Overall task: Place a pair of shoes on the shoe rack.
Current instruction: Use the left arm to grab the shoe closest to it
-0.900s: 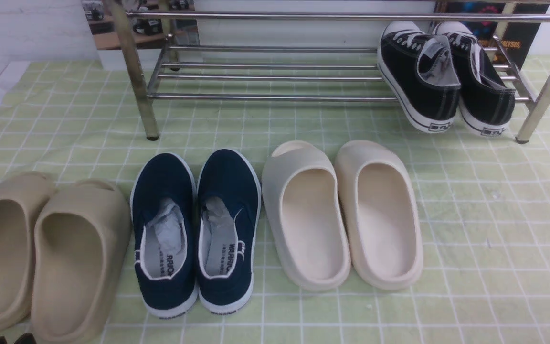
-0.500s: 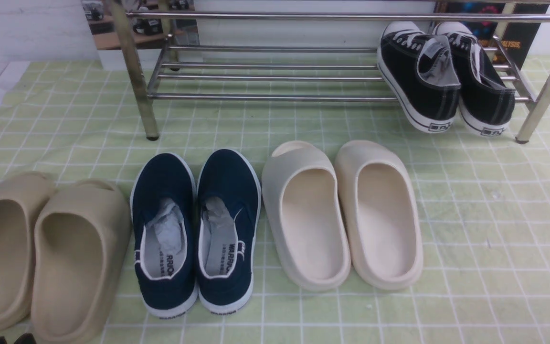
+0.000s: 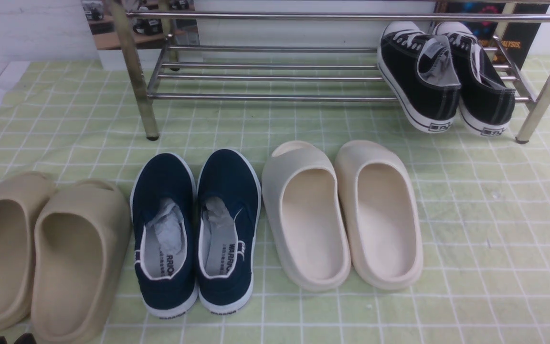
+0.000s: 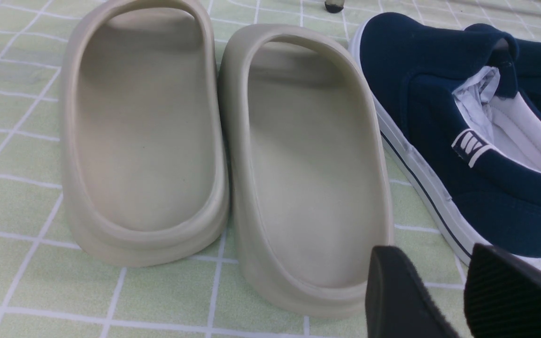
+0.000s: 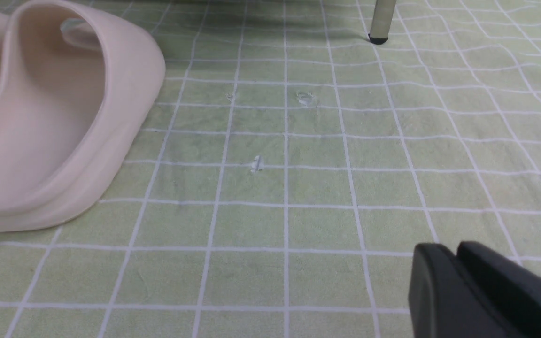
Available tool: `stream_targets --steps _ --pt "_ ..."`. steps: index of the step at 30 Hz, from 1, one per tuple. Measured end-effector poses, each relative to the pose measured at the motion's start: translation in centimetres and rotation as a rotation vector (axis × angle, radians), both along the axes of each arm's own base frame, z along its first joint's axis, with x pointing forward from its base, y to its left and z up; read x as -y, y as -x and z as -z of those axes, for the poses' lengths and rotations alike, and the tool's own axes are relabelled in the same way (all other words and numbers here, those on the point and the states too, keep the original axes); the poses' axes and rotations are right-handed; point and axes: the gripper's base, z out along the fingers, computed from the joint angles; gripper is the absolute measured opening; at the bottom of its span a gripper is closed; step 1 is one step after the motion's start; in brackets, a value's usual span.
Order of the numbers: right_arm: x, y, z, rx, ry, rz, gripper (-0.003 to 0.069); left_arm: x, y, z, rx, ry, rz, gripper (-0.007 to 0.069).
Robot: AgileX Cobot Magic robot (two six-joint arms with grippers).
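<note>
While the pair of navy blue canvas slip-on shoes with white rubber soles [image 3: 186, 191] stands on the tabletop's pale green checked cloth [image 3: 470, 215], the low chrome metal shoe rack with horizontal bars [image 3: 270, 97] sits farther back, well apart from them. The two navy shoes lie side by side and touching, toes pointing toward the rack and heels toward the near edge, with crumpled white paper stuffed into each opening. They sit roughly in line with the rack's left front leg.

Just to their left is a pair of beige foam slides [image 3: 79, 258], the nearer of which almost touches the left navy shoe. Just to their right is a pair of cream foam slides [image 3: 306, 220], set close together. A pair of black lace-up canvas sneakers with white toe caps [image 3: 447, 81] rests at the right end of the rack's lower shelf, tilted, with the heels hanging over the front bar.

The left claw [image 4: 432, 267] hovers low at the near left, by the heel of a beige slide and close to the left navy shoe; its jaws stand apart with nothing between them. The right claw [image 5: 451, 253] hangs over bare cloth to the right of the cream slides, its jaws pressed together and holding nothing.
</note>
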Motion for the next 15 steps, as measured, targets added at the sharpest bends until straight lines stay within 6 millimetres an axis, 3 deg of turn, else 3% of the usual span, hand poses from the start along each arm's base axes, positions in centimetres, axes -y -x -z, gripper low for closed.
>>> stream_targets --steps 9,15 --pt "0.0 0.0 0.0 0.0 0.0 0.0 0.0106 -0.1 -0.3 -1.4 0.162 0.015 -0.014 0.0238" --pt "0.0 0.0 0.0 -0.001 0.0 0.0 0.011 -0.4 -0.3 -4.3 0.479 0.098 -0.056 0.0238"
